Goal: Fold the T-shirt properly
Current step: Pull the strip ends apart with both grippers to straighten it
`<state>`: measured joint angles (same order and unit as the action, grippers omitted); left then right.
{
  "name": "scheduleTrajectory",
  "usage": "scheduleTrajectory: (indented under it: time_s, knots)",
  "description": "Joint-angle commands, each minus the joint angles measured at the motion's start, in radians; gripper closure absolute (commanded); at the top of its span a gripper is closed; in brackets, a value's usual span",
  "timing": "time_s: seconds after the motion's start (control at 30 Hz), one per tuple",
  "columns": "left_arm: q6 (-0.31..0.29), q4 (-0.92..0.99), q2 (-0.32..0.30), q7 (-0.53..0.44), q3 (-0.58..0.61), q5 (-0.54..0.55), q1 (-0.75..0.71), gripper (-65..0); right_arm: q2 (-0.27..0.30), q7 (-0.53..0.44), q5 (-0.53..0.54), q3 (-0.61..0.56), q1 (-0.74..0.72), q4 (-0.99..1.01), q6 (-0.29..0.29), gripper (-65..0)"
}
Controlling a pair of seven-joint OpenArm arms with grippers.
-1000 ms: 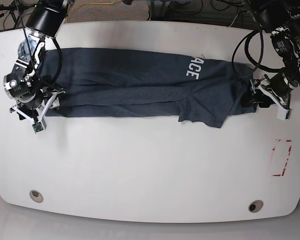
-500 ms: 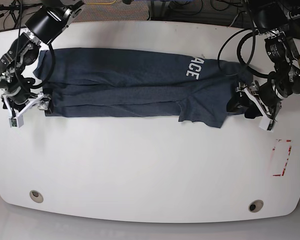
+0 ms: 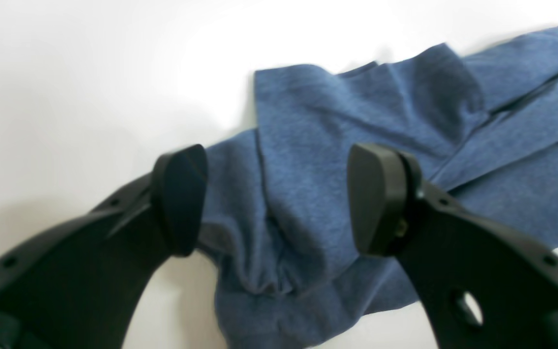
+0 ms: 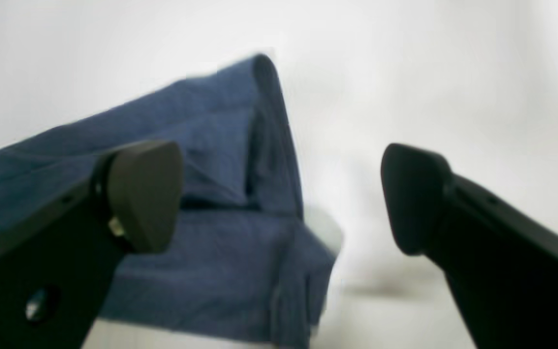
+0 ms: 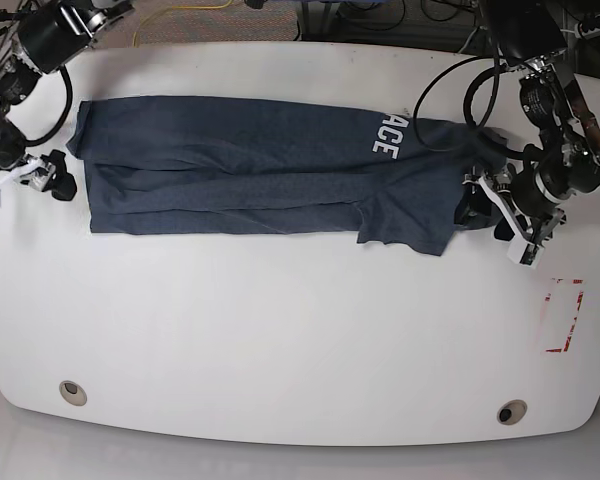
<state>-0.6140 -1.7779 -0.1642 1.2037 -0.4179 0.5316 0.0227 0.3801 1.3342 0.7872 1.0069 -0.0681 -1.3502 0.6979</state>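
**Lying folded lengthwise, with both grippers spread at the ends**

Stretching across the far half of the white table (image 5: 280, 330), the T-shirt (image 5: 270, 175) lies as a long, narrow dark-blue band, folded along its length. White block letters (image 5: 386, 133) sit near its far edge, right of centre, and a loose flap of cloth juts toward the near side below them.

At the band's right end the left gripper (image 5: 485, 212) stands with its jaws wide apart. In the left wrist view its two black fingers (image 3: 380, 194) straddle a bunched, creased fold of the blue cloth (image 3: 308, 194); neither pad is pressed on it.

At the left end the right gripper (image 5: 55, 178) is just beside the shirt's edge, over bare table, and it too is spread. The right wrist view shows the shirt's folded corner (image 4: 221, 194) behind the left finger (image 4: 143, 194), with only white table in front of the other finger.

A red-outlined rectangle (image 5: 563, 316) is marked on the table near its right edge.
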Motion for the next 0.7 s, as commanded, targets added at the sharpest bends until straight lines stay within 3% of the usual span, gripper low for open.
scheduleTrajectory:
  time_s: [0.0,0.13,0.27,0.67]
  knots:
    - [-0.001,-0.021,-0.013,-0.02,-0.003,0.014,0.016,-40.7,0.069,-0.017,0.117,0.002,0.031,0.091,0.0,-62.0]
    - [-0.001,-0.018,-0.013,-0.02,-0.003,0.011,0.016,-40.7,0.098,-0.038,0.205,0.0,0.081,0.188,0.0,-62.0]
    - [-0.002,-0.018,-0.013,-0.02,-0.003,0.011,0.015,-40.7,0.098,-0.054,0.211,-0.001,0.109,0.197,0.0,-62.0]
    - [-0.002,-0.018,-0.016,-0.02,-0.003,0.009,0.013,-40.6,0.041,-0.069,0.211,-0.081,0.123,0.193,0.0,-62.0]
